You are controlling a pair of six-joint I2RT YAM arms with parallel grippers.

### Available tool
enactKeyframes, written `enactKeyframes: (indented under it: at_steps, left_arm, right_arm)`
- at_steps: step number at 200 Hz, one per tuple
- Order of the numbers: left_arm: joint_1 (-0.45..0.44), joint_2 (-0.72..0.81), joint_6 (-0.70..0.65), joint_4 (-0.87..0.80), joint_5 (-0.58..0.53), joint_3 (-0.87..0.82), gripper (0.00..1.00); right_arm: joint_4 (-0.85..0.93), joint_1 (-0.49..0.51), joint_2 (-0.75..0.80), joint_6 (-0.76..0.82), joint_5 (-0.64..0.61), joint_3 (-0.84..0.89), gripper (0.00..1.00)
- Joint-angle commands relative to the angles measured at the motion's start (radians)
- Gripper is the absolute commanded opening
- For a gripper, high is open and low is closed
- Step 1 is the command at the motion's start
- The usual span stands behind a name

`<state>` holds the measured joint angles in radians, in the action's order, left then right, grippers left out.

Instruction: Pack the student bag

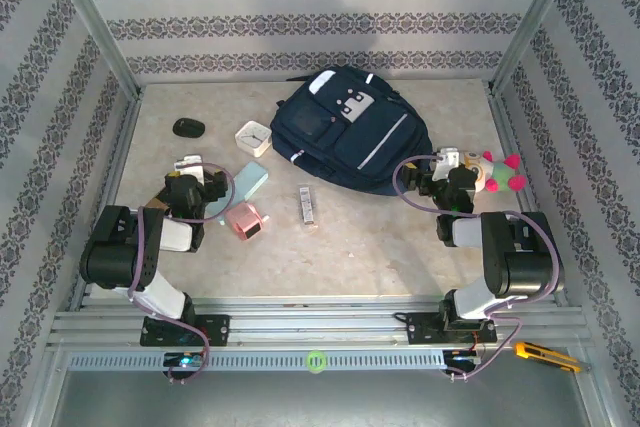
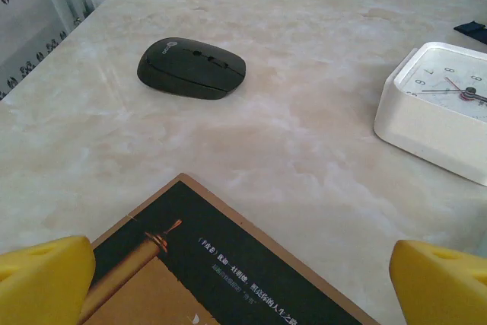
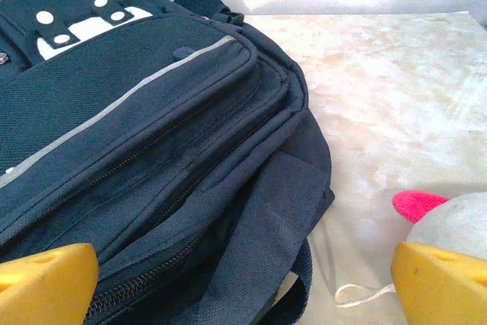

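The student bag (image 1: 345, 132), dark navy with grey-white stripes and a pale buckle patch, lies flat at the back middle of the table. In the right wrist view the student bag (image 3: 129, 142) is close in front, zips shut, its strap under my open right gripper (image 3: 243, 287). My right gripper (image 1: 447, 172) sits at the bag's right lower corner with nothing between its fingers. My left gripper (image 1: 200, 179) stands open at the left, hovering over the corner of a dark-covered book (image 2: 228, 272); left gripper (image 2: 243, 287) holds nothing.
A black mouse (image 2: 192, 68) and a white alarm clock (image 2: 441, 108) lie beyond the left gripper. A pale blue flat item (image 1: 250, 180), a pink object (image 1: 245, 219) and a small box (image 1: 307, 205) lie mid-table. A plush toy (image 1: 490, 172) sits right of the right gripper.
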<state>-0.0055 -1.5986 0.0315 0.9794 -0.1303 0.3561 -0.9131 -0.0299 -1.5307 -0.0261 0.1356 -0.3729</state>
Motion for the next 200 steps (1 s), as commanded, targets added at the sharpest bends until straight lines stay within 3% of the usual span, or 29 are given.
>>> enactKeyframes:
  at_steps: [1, 176, 191, 200]
  left_arm:
    - [-0.005, 0.004, -0.005, 0.011, 0.017, 0.012, 0.99]
    - [-0.007, 0.023, -0.013, 0.042, 0.032, -0.011, 0.99]
    - [-0.025, 0.112, -0.039, -0.044, 0.029, -0.006, 0.97]
    - [-0.035, 0.192, -0.047, -0.185, 0.028, 0.031, 0.95]
  right_arm:
    - [-0.023, 0.005, 0.007, -0.001, -0.013, -0.006, 0.98]
    - [-0.015, 0.007, 0.003, -0.01, -0.049, -0.012, 0.98]
    - [-0.001, 0.008, 0.028, -0.027, -0.08, -0.019, 0.98]
    - [0.111, 0.004, 0.09, -0.031, -0.067, -0.051, 0.98]
